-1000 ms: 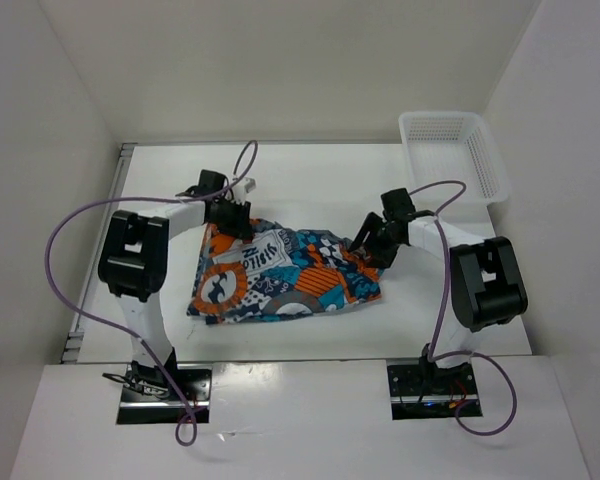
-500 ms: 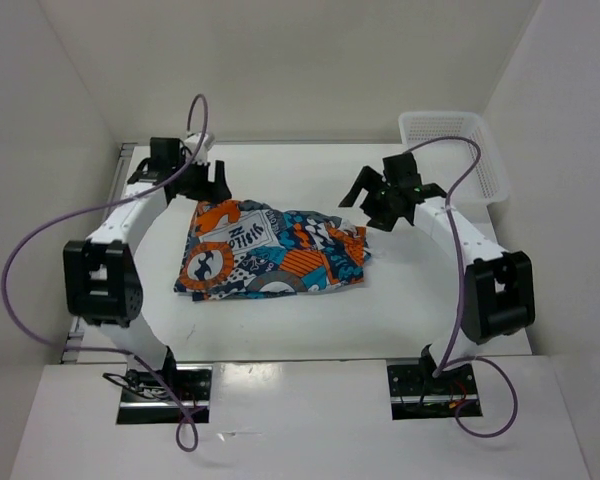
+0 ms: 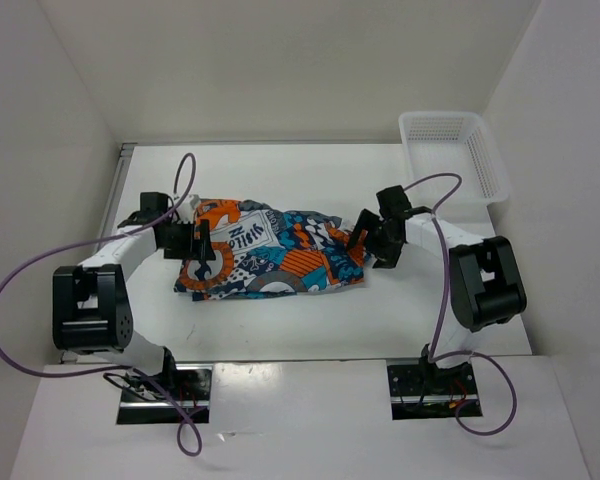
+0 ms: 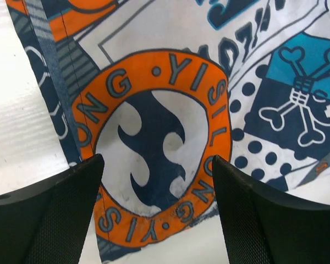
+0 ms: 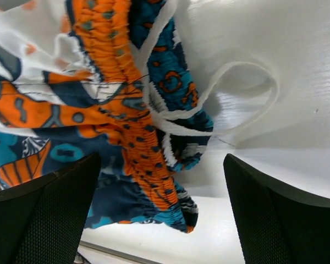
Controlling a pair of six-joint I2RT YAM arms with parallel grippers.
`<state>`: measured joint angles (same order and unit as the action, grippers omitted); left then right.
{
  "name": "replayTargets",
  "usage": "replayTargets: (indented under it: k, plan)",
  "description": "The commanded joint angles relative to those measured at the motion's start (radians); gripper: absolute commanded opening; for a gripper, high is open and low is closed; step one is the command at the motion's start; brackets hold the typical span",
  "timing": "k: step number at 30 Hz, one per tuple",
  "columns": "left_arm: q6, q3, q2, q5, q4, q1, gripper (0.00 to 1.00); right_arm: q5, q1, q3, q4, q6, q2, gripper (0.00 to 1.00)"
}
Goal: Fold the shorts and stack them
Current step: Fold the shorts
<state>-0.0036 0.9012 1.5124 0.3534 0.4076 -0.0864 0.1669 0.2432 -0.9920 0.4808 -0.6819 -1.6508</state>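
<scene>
The left pincer (image 3: 200,248) sits at the left end of the shorts (image 3: 280,262), its fingers pointing in over the cloth. In the left wrist view the left pincer (image 4: 157,159) has its jaws spread wide with nothing clamped. Directly below the gap lies a round orange badge (image 4: 154,143) with a dark blue swirl on white. Whether the fingertips (image 4: 71,192) touch the fabric cannot be told. A seamed edge of the shorts (image 4: 275,71) runs past the left finger, with bare white table (image 4: 16,137) just outside it.

From this pincer the shorts stretch away to the right as a flattened, rumpled bundle on the table (image 3: 280,325), reaching the other pincer.

The right pincer (image 3: 368,246) is at the right end of the cloth, pointing back towards the left one. In the right wrist view the right pincer (image 5: 162,159) also has its jaws parted wide and grips nothing. Under the gap lies the gathered orange waistband (image 5: 118,82) of the shorts (image 5: 38,143), bunched towards the left finger. A white drawstring (image 5: 267,93) loops out over the bare table towards the right finger (image 5: 286,220).

Beyond the right pincer, well apart from it at the far right corner, stands a white mesh basket (image 3: 488,170).
</scene>
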Motion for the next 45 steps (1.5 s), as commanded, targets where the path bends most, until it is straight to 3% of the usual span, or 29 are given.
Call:
replayTargets:
  k: [1,3,7,8,10,11,13,15,25,30,32,34,35,38,45]
  plan:
    - [0.004,-0.001,0.035,0.009,-0.065,-0.003,0.86,-0.032,-0.005,0.016,-0.074,0.004,-0.02,0.96]
    - [0.004,-0.015,0.069,0.018,-0.102,-0.003,0.86,-0.032,-0.015,0.016,-0.108,0.004,-0.053,0.92]
    - [0.004,-0.036,0.123,0.039,-0.142,-0.003,0.83,-0.047,-0.015,0.006,-0.16,-0.005,-0.082,0.74]
    - [0.004,-0.036,0.132,0.051,-0.151,-0.003,0.82,-0.059,-0.015,-0.017,-0.171,-0.005,-0.083,0.63]
    - [0.004,-0.045,0.141,0.065,-0.168,-0.003,0.81,-0.089,-0.015,-0.027,-0.171,-0.005,-0.083,0.49]
    - [0.004,-0.045,0.15,0.077,-0.168,-0.003,0.81,-0.111,-0.015,-0.052,-0.171,-0.005,-0.083,0.31]
    - [0.004,-0.036,0.176,0.108,-0.178,-0.003,0.79,-0.136,-0.015,-0.072,-0.131,-0.005,-0.083,0.09]
    - [0.004,-0.015,0.177,0.108,-0.178,0.029,0.78,-0.145,-0.015,-0.073,-0.107,0.004,-0.026,0.0]
    - [0.004,0.004,0.115,0.147,-0.178,0.203,0.77,-0.236,0.017,-0.195,0.111,0.071,0.203,0.0]
    - [0.004,0.065,0.043,0.145,-0.078,0.224,0.77,-0.296,0.154,-0.382,0.209,0.058,0.168,0.0]
    - [0.004,0.085,0.002,0.131,-0.05,0.185,0.75,-0.316,0.221,-0.446,0.231,0.033,0.145,0.0]
    - [0.004,0.085,-0.009,0.122,-0.027,0.149,0.66,-0.339,0.284,-0.488,0.254,0.012,0.109,0.0]
    - [0.004,0.085,-0.009,0.122,-0.027,0.111,0.43,-0.339,0.306,-0.526,0.266,0.012,0.099,0.0]
    - [0.004,0.076,0.002,0.122,-0.015,0.071,0.02,-0.348,0.382,-0.603,0.278,-0.015,0.048,0.0]
    - [0.004,0.054,-0.008,0.085,-0.015,0.013,0.0,-0.366,0.537,-0.78,0.315,-0.059,-0.096,0.0]
